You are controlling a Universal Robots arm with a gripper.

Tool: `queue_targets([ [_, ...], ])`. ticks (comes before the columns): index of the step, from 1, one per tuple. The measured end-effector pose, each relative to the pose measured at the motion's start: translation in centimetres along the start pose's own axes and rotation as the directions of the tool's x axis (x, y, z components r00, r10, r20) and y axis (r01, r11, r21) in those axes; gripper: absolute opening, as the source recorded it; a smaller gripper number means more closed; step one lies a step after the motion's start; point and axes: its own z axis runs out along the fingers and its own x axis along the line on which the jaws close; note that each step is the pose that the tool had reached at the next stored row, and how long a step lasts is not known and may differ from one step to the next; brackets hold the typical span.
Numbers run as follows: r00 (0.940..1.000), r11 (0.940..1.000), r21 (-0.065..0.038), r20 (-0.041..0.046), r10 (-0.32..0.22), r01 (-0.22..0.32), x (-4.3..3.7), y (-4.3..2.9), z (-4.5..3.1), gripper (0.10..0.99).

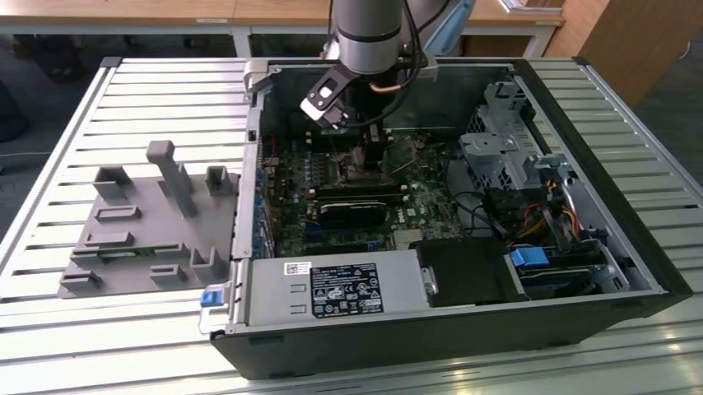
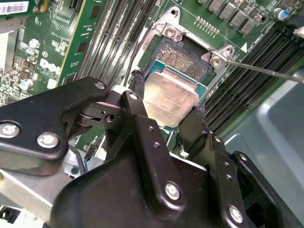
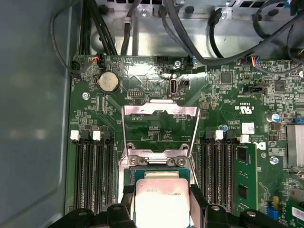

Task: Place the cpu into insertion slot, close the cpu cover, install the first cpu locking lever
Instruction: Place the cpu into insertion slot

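In the exterior view the arm [image 1: 368, 33] reaches down into the open computer case [image 1: 439, 350]. Its own wrist hides the socket area from us there. In both wrist views the black gripper [image 2: 168, 97] [image 3: 162, 202] is clamped on two opposite edges of the cpu [image 2: 171, 92] [image 3: 161, 194], and the gripper body cuts off the chip's nearest edge.

The cpu is a flat square with a dull silver-tan metal lid on a green rim. It lies over the insertion slot [image 2: 183, 59] and covers part of it; we cannot tell whether it rests in the slot or hangs just above. The uncovered part shows a dark, finely grained contact field inside a silvery rim.

The cpu cover [image 3: 160, 110], a thin shiny frame with a large square window, stands raised on the side of the slot away from the gripper. A thin bright locking lever [image 2: 266, 71] juts from one socket corner. Long black memory slots [image 3: 92, 175] flank the socket.
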Motion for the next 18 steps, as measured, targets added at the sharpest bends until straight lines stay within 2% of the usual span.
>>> queue_targets([
  [14,1.0,1.0,0.0,0.0014,0.008,-0.008,0.12,-0.37,1.21,0.541],
  [18,1.0,1.0,0.0,0.0052,0.008,-0.008,0.14,-0.47,1.69,0.541],
])
